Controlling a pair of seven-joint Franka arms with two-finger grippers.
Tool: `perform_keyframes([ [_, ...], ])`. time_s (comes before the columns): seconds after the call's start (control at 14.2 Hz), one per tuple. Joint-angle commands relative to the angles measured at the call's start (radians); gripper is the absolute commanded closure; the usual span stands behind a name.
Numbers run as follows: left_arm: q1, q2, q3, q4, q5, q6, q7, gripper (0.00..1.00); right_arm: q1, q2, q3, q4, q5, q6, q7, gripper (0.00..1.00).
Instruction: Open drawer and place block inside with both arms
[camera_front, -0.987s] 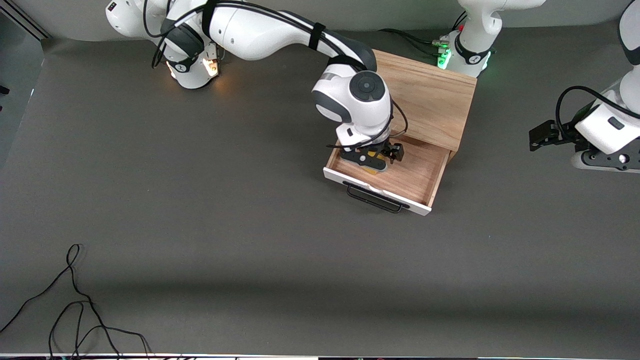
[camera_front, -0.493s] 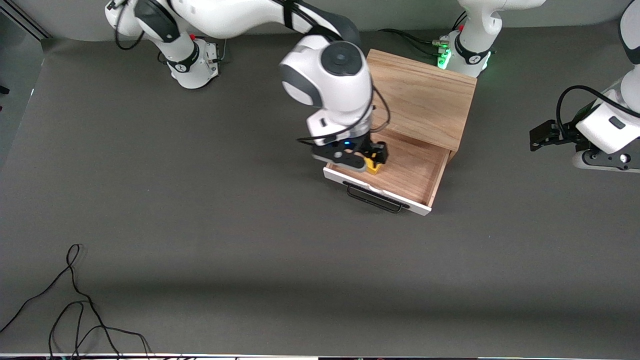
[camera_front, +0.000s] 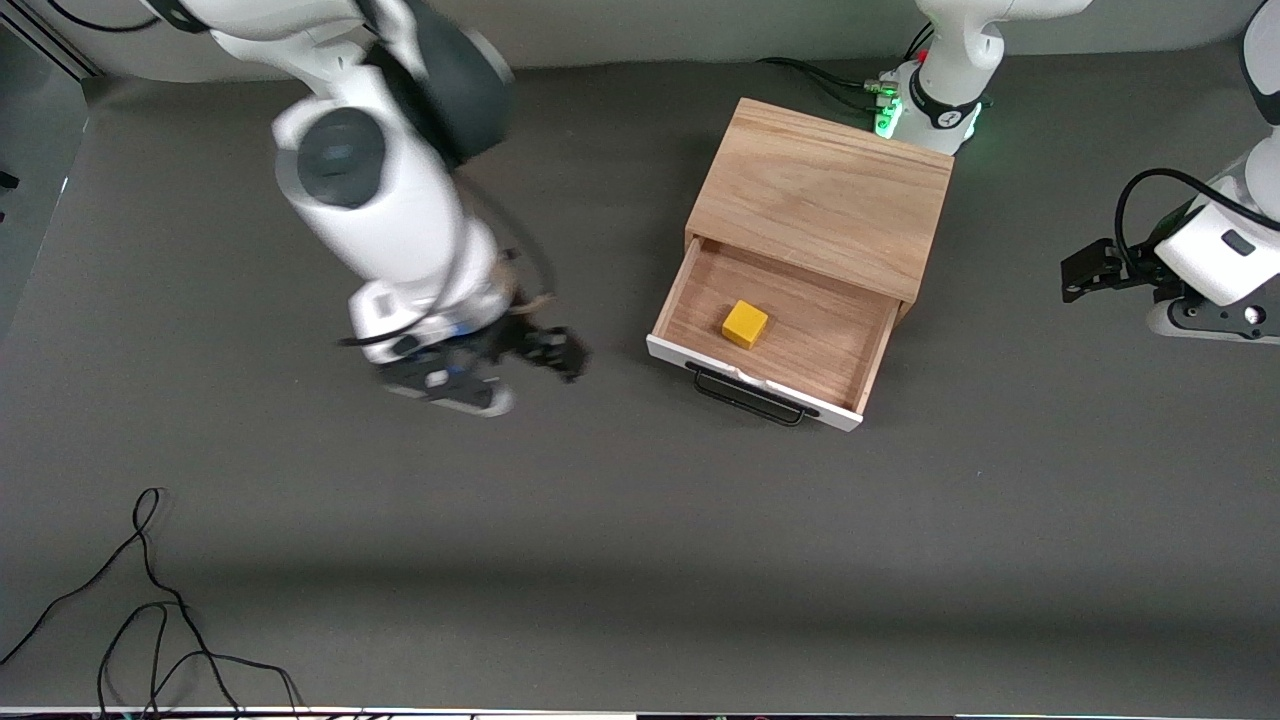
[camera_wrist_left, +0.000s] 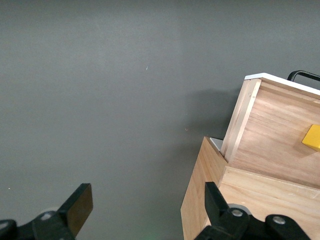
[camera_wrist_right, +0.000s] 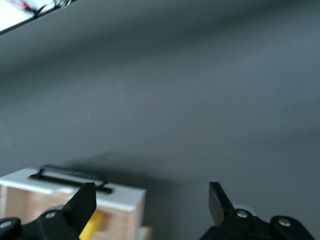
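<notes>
since a moment ago my right gripper (camera_front: 540, 352) has swung out of the drawer (camera_front: 771, 330); it now hangs over the bare table (camera_front: 600, 540) toward my right arm's end, fingers (camera_wrist_right: 82, 205) spread wide with nothing between them. the yellow block sits flat on the wooden floor of the drawer, which stands pulled out of the oak cabinet (camera_front: 825, 195), its black bar handle (camera_front: 748, 398) facing the front camera. my left gripper (camera_front: 1085, 270) waits over the table at the left arm's end, beside the cabinet, fingers (camera_wrist_left: 80, 202) held apart and empty.
</notes>
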Motion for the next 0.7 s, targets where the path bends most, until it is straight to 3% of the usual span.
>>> perform_keyframes([
  [0.0,-0.015,0.008,0.012,0.024,0.01,-0.025,0.014,0.0,-0.13,-0.194,0.007,-0.237,0.049,0.013,-0.199,0.0],
  [0.14,-0.017,0.009,0.013,0.024,0.011,-0.023,0.014,0.0,-0.202,-0.288,-0.019,-0.341,0.063,0.023,-0.334,0.0],
  [0.42,-0.015,0.012,0.013,0.024,0.011,-0.02,0.014,0.0,-0.204,-0.404,-0.168,-0.463,0.062,0.024,-0.479,0.0],
  [0.63,-0.015,0.014,0.013,0.024,0.01,-0.02,0.014,0.0,-0.299,-0.446,-0.177,-0.503,0.062,0.018,-0.595,0.0],
])
